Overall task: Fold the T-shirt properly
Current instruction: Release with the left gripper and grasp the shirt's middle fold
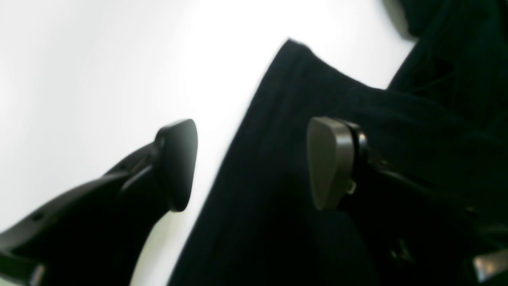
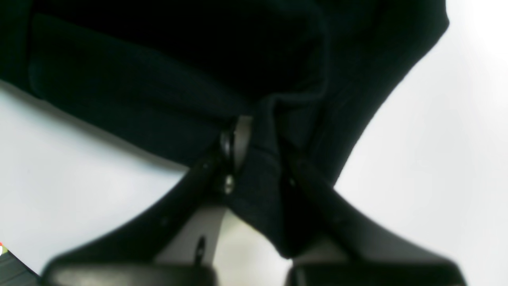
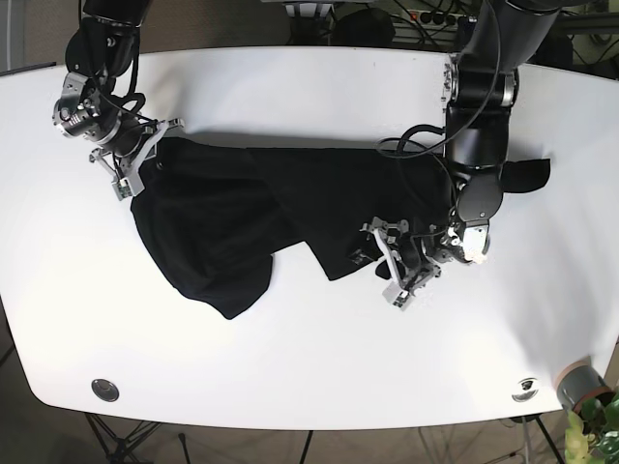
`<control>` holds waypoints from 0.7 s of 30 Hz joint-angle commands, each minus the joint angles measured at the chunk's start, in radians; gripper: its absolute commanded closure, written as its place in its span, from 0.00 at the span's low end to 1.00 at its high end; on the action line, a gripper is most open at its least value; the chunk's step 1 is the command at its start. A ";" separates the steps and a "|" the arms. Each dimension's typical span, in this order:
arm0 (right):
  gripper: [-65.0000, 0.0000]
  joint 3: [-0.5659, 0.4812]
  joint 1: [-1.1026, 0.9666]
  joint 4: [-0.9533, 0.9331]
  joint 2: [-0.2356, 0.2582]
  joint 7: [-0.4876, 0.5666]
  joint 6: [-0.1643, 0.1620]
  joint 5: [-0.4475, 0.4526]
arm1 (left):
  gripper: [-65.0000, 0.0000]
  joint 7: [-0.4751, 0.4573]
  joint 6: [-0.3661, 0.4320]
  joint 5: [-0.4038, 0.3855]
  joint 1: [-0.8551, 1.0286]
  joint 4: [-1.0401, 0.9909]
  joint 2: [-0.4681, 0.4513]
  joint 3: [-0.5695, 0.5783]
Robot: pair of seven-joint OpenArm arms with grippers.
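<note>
The black T-shirt [image 3: 222,222] lies crumpled across the middle of the white table [image 3: 309,87]. My right gripper [image 3: 133,172], at the shirt's left end, is shut on a bunched fold of the shirt [image 2: 260,167]. My left gripper [image 3: 395,269] is open at the shirt's lower right edge. In the left wrist view the left gripper [image 1: 254,165] straddles the cloth's edge [image 1: 262,131], with one finger [image 1: 331,163] over the shirt and the other finger [image 1: 178,167] over bare table. A sleeve [image 3: 527,174] sticks out at the far right.
The table's front edge carries two round fittings [image 3: 104,389] [image 3: 525,389]. A potted plant [image 3: 585,396] stands off the front right corner. Cables [image 3: 426,14] lie behind the table's far edge.
</note>
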 commanded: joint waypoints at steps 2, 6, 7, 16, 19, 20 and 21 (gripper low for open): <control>0.97 0.004 0.009 0.020 0.012 0.020 0.006 0.020 | 0.37 -0.056 -0.004 -0.016 -0.080 -0.107 0.007 0.017; 0.97 0.006 0.011 0.020 0.012 0.020 0.006 0.020 | 0.37 -0.059 -0.004 -0.018 -0.111 -0.183 0.024 0.040; 0.97 0.006 0.017 0.020 0.012 0.020 0.007 0.020 | 0.37 -0.057 -0.004 -0.018 -0.112 -0.187 0.032 0.050; 0.97 0.006 0.038 0.018 0.012 0.020 0.007 0.020 | 0.37 0.062 -0.004 -0.019 -0.105 -0.183 0.055 0.086; 0.97 0.006 0.043 0.018 0.012 0.020 0.007 0.020 | 0.37 0.076 -0.004 -0.019 -0.088 -0.183 0.053 0.085; 0.97 0.006 0.045 0.018 0.012 0.020 0.007 0.020 | 0.37 0.076 -0.004 -0.019 -0.078 -0.183 0.053 0.085; 0.97 0.006 0.045 0.018 0.012 0.020 0.007 0.020 | 0.37 0.076 -0.004 -0.019 -0.069 -0.183 0.050 0.085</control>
